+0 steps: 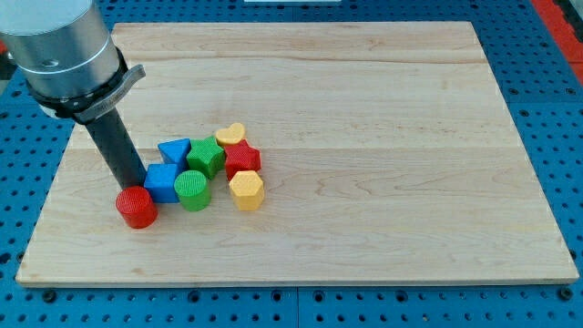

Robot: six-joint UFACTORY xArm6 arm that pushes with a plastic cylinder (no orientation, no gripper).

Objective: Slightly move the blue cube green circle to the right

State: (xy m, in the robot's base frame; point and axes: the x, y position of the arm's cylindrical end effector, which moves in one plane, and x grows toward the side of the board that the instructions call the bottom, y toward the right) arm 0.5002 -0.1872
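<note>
My tip stands at the view's left side of the wooden board, at the left edge of the blue cube and just above the red cylinder. The very end of the rod is partly masked by the red cylinder's top rim, so contact with the cube looks likely but cannot be confirmed. The rod carries no jaws or fingers, so there is nothing to report as spread, pressed together or pinching. The arm's grey housing is cut off by the view's top-left corner, and it hides part of the board's left edge. The blue cube sits at the lower left of the cluster, touching the green cylinder on its right; its lower left corner lies against or just beside the red cylinder. The blue triangular block lies just above the cube, its lower edge partly hidden behind it. The green star-like block sits right of the triangle, its exact outline hard to make out. The yellow heart-shaped block is partly hidden behind the red star-like block, and the yellow hexagonal block sits just below that. The blue pegboard surrounding the board is cut off on all sides.
</note>
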